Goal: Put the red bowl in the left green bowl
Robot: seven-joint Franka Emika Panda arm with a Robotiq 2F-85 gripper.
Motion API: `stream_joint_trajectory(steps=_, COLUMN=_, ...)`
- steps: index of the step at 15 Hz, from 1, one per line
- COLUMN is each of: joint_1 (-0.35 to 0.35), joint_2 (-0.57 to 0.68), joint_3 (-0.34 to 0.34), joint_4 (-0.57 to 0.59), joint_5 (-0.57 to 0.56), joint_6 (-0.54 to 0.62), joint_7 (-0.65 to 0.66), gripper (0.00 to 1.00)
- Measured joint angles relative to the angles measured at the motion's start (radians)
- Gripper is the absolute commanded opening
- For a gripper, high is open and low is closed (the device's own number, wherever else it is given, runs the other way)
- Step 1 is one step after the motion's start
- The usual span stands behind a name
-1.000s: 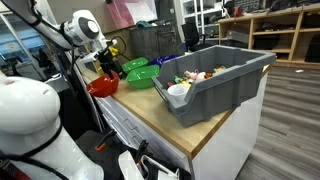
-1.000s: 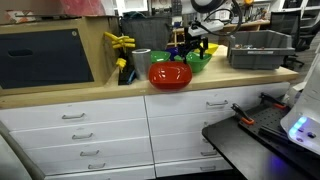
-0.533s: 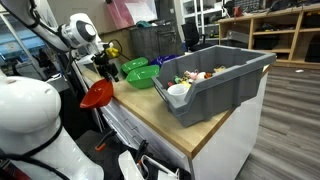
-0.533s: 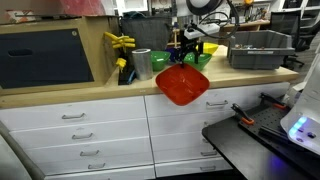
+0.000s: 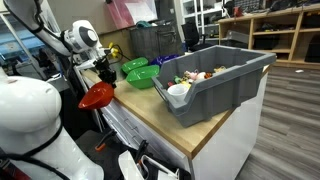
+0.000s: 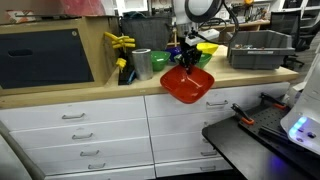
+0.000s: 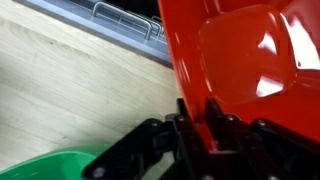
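- A second ago the red bowl (image 5: 97, 96) sat level at the edge of the counter (image 5: 150, 110). Now it rests steeply tipped over the counter's front edge.
- My gripper (image 6: 187, 63) is closing on the bowl's rim, with fingers (image 7: 188, 125) on either side of the wall.
- As I judge it, the lift and the carry remain. A one-sided hold on a glossy rim could slip.
- The left green bowl (image 5: 133, 66) waits further back on the counter, just beside its twin (image 5: 144, 78).
- The worktop is pale wood over white drawers (image 6: 90, 125). A grey bin (image 5: 215, 75) of odds and ends stands on it, with cluttered workshop shelving behind.
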Motion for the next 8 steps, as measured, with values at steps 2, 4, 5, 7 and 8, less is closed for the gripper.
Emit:
stream_joint_trajectory(steps=2, joint_1=0.006, joint_2=0.0, joint_3=0.0, joint_4=0.004, joint_5=0.0, joint_6=0.001, joint_7=-0.017, gripper=0.03)
stream_joint_trajectory(steps=4, joint_1=0.013, joint_2=0.0, joint_3=0.001, joint_4=0.011, joint_5=0.0, joint_6=0.001, joint_7=-0.02, gripper=0.02)
stream_joint_trajectory(steps=5, joint_1=0.017, joint_2=-0.001, joint_3=0.001, joint_4=0.014, joint_5=0.001, joint_6=0.002, joint_7=-0.021, gripper=0.03)
stream_joint_trajectory(steps=7, joint_1=0.023, joint_2=-0.002, joint_3=0.001, joint_4=0.019, joint_5=0.002, joint_6=0.001, joint_7=-0.021, gripper=0.02)
stream_joint_trajectory(steps=8, joint_1=0.025, joint_2=-0.002, joint_3=0.001, joint_4=0.022, joint_5=0.003, joint_6=0.001, joint_7=-0.021, gripper=0.02)
